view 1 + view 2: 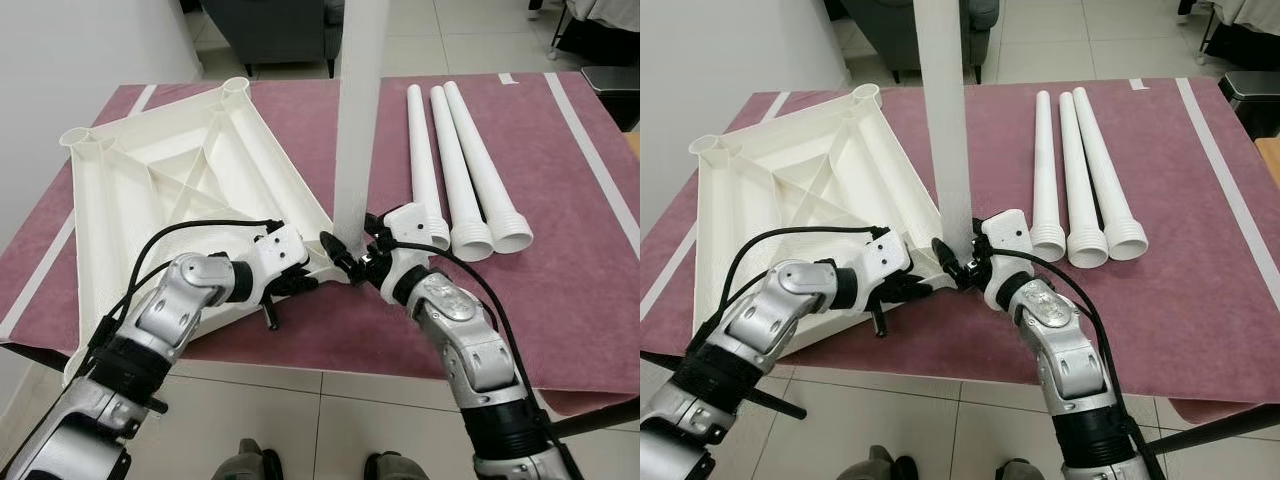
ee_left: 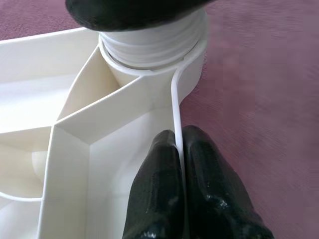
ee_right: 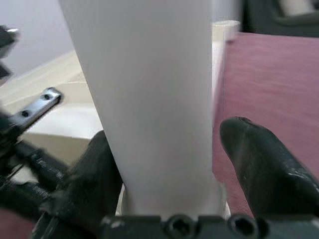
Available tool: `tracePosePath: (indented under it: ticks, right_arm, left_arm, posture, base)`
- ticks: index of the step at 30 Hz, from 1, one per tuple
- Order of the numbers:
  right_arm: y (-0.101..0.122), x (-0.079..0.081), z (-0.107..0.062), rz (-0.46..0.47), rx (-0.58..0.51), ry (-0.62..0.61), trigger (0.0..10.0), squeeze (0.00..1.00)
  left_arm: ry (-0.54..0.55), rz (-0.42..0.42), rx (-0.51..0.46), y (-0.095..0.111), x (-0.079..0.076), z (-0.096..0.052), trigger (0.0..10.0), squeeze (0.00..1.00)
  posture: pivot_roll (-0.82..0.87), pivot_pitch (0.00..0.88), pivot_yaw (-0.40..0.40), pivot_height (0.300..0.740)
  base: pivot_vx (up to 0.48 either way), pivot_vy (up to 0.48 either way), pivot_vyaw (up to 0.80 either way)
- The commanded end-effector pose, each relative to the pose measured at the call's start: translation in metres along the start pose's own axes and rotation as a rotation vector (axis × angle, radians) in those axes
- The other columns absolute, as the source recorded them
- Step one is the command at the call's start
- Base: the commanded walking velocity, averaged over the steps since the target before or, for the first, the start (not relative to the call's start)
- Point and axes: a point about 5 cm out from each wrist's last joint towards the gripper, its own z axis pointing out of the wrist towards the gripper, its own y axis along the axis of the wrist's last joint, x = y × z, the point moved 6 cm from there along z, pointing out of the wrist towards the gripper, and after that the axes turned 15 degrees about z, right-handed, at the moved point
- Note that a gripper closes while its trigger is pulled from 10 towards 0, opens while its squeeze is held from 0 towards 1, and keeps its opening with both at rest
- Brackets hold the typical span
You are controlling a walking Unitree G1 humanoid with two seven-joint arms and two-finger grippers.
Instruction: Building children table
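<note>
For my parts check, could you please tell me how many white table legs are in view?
4: three table legs lie side by side on the maroon mat; one stands upright in the tabletop corner.
</note>
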Motion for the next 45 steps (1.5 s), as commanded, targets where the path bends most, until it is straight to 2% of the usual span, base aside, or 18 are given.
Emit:
tracePosePath:
  ticks: [1,3,8,9,16,17,21,23,24,26,27,30,33,34,36,41,43,45]
  right_arm:
    - [0.012,0.006,-0.005,-0.016,-0.035,0.058,10.0,0.0]
    - [0.004,0.02,-0.008,-0.019,0.008,0.153,10.0,0.0]
    - [-0.004,0.034,-0.012,-0.021,0.049,0.242,10.0,0.0]
    - [-0.007,0.038,-0.013,-0.021,0.06,0.268,5.2,0.0]
    - [-0.009,0.041,-0.013,-0.021,0.066,0.282,5.2,0.0]
    - [-0.017,0.04,-0.013,-0.014,0.088,0.271,0.0,0.0]
    - [-0.022,0.039,-0.012,-0.012,0.101,0.254,0.0,0.0]
    - [-0.039,0.013,-0.003,-0.022,0.136,0.049,0.0,0.0]
    - [-0.039,0.013,-0.003,-0.022,0.136,0.049,0.0,0.0]
    - [-0.048,-0.006,0.001,-0.026,0.151,-0.112,0.0,0.0]
    - [-0.049,-0.012,0.001,-0.023,0.153,-0.159,0.0,0.0]
    - [-0.05,-0.015,0.001,-0.021,0.154,-0.184,0.0,0.0]
    - [-0.057,-0.044,-0.002,0.019,0.154,-0.449,0.0,0.0]
    - [-0.057,-0.044,-0.002,0.019,0.154,-0.449,0.0,0.0]
    - [-0.059,-0.056,-0.007,0.038,0.145,-0.585,0.0,0.0]
    - [-0.06,-0.061,-0.009,0.051,0.131,-0.674,0.0,0.0]
    - [-0.062,-0.058,-0.006,0.069,0.116,-0.7,0.0,0.0]
    - [-0.062,-0.055,-0.005,0.081,0.113,-0.692,0.0,0.0]
  left_arm:
    - [-0.081,0.08,-0.037,0.01,-0.005,-0.014,10.0,0.0]
    - [-0.109,0.09,-0.047,0.012,-0.011,-0.021,10.0,0.0]
    - [-0.138,0.095,-0.038,0.01,-0.019,-0.031,10.0,0.0]
    - [-0.142,0.093,-0.032,0.008,-0.02,-0.033,10.0,0.0]
    - [-0.143,0.092,-0.027,0.007,-0.021,-0.035,10.0,0.0]
    - [-0.128,0.081,-0.032,0.009,-0.02,-0.032,10.0,0.0]
    - [-0.12,0.075,-0.038,0.01,-0.02,-0.03,10.0,0.0]
    - [-0.072,0.05,-0.053,0.014,-0.011,-0.018,10.0,0.0]
    - [-0.072,0.05,-0.053,0.014,-0.011,-0.018,10.0,0.0]
    - [-0.029,0.033,-0.06,0.017,-0.003,-0.009,10.0,0.0]
    - [-0.014,0.027,-0.061,0.018,0.0,-0.006,10.0,0.0]
    - [-0.005,0.022,-0.062,0.018,0.002,-0.004,10.0,0.0]
    - [0.071,0.008,-0.052,0.023,0.022,0.016,10.0,0.0]
    - [0.071,0.008,-0.052,0.023,0.022,0.016,10.0,0.0]
    - [0.123,-0.011,-0.034,0.026,0.037,0.031,10.0,0.0]
    - [0.182,-0.032,-0.001,0.026,0.053,0.044,10.0,0.0]
    - [0.216,-0.048,0.023,0.026,0.063,0.051,10.0,0.0]
    - [0.216,-0.053,0.021,0.026,0.063,0.052,10.0,0.0]
  posture:
    - [-0.03,0.108,0.137,0.74]
    - [-0.03,0.109,0.137,0.74]
    - [-0.03,0.11,0.137,0.74]
    - [-0.03,0.11,0.137,0.74]
    - [-0.02,0.111,0.135,0.74]
    - [-0.03,0.111,0.133,0.74]
    - [-0.03,0.111,0.133,0.74]
    - [-0.03,0.11,0.132,0.74]
    - [-0.03,0.11,0.132,0.74]
    - [-0.03,0.11,0.132,0.74]
    - [-0.03,0.11,0.132,0.74]
    - [-0.03,0.11,0.132,0.74]
    - [-0.03,0.104,0.135,0.74]
    - [-0.03,0.104,0.135,0.74]
    - [-0.03,0.101,0.136,0.74]
    - [-0.04,0.098,0.143,0.74]
    - [-0.04,0.096,0.146,0.74]
    - [-0.04,0.096,0.146,0.74]
  base:
    - [0.0,0.0,0.0]
    - [0.0,0.0,0.0]
    - [0.0,0.0,0.0]
    - [0.0,0.0,0.0]
    - [0.0,0.0,0.0]
    - [0.0,0.0,0.0]
    - [0.0,0.0,0.0]
    - [0.0,0.0,0.0]
    - [0.0,0.0,0.0]
    - [0.0,0.0,0.0]
    - [0.0,0.0,0.0]
    - [0.0,0.0,0.0]
    - [0.0,0.0,0.0]
    - [0.0,0.0,0.0]
    - [0.0,0.0,0.0]
    - [0.0,0.0,0.0]
    - [0.0,0.0,0.0]
    - [0.0,0.0,0.0]
